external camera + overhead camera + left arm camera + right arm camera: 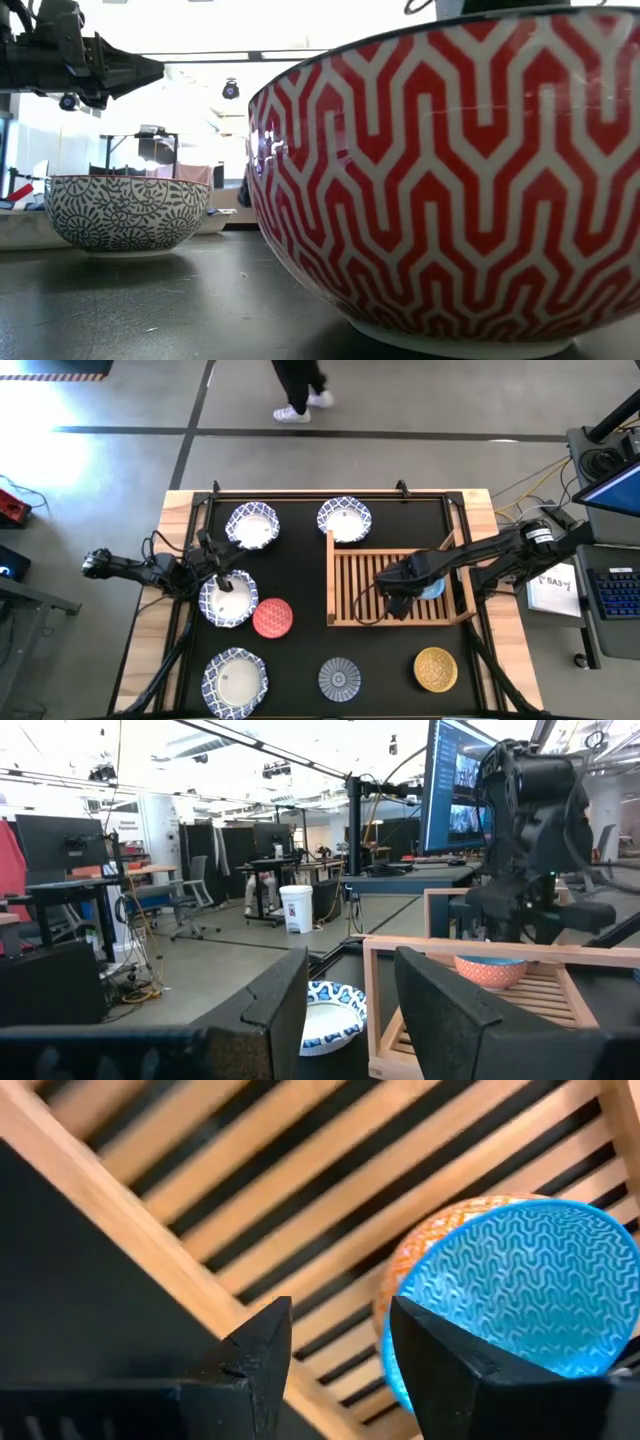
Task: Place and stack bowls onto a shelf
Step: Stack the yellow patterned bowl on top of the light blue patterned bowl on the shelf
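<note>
Black mat on the desk (175,510), high view: wooden shelf (355,575) toward the desk's right half. Right tool (398,600) hangs over the shelf, small blue bowl (432,590) just beside it on the slats. Off the shelf: patterned bowls (252,526), (344,520), (236,682), red bowl (272,617), grey-blue bowl (340,680), yellow bowl (435,669). Left tool (224,581) sits over another patterned bowl (212,606), left of the shelf; grip cannot be told here.

Low view: red bowl fills the near side, grey-patterned bowl behind; no shelf seen.

Left wrist view: left fingers (275,1010) stand apart, nothing visibly between them; blue bowl sits upright on the shelf.

Right wrist view: right fingers (262,1350) parted, empty; blue bowl right next to one finger, close to the shelf's rail.

Risk: lifting off sideways could clip the rim and tip or slide the bowl. Left tool closing off-centre on a rim could skid that bowl into the red one, which sits just beside it.
</note>
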